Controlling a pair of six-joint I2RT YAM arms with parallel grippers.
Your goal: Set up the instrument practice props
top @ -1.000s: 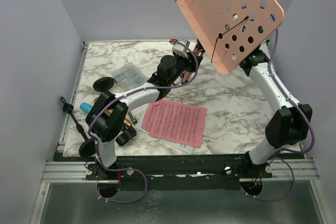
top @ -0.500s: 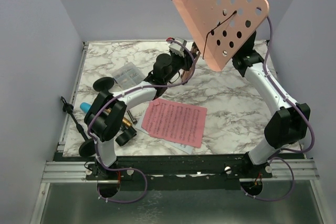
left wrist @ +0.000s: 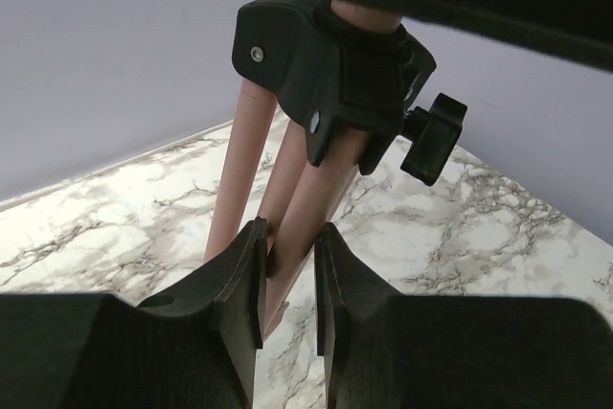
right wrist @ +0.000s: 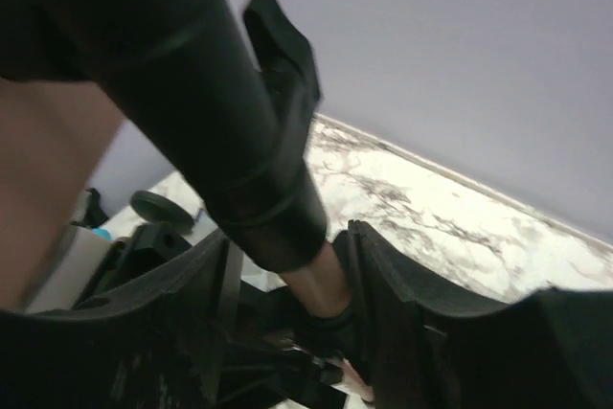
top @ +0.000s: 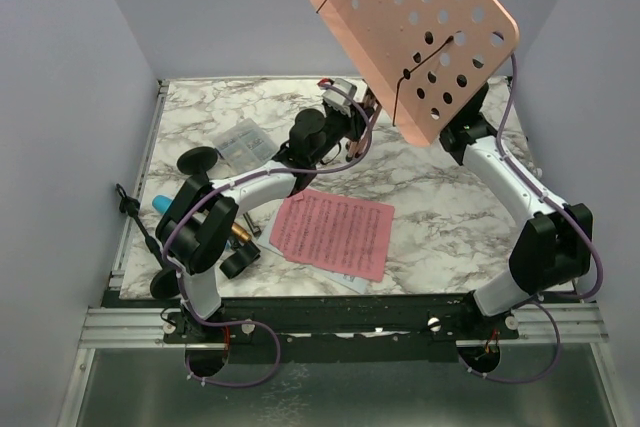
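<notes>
The pink perforated music rack point(top: 418, 29) stands tilted high over the back of the table. My left gripper point(left wrist: 287, 256) is shut on one of its thin pink tripod legs point(left wrist: 306, 203), just below the black hub point(left wrist: 330, 59) with its knob point(left wrist: 436, 136). In the top view that left gripper point(top: 352, 135) sits left of the rack. My right gripper point(right wrist: 292, 256) is open around the stand's black pole point(right wrist: 244, 155): the right finger touches it and a gap shows on the left. A pink sheet-music page point(top: 333, 233) lies at the table's middle.
On the left lie a blue microphone point(top: 162, 205), a gold microphone point(top: 240, 233), two black round-based mounts point(top: 198, 159) point(top: 165, 282) and a clear compartment box point(top: 243, 142). A white page point(top: 352, 283) peeks from under the pink one. Purple walls close in on three sides.
The rack has swung left and risen a little. My left jaws have narrowed onto the tripod leg. My right jaws have widened around the pole.
</notes>
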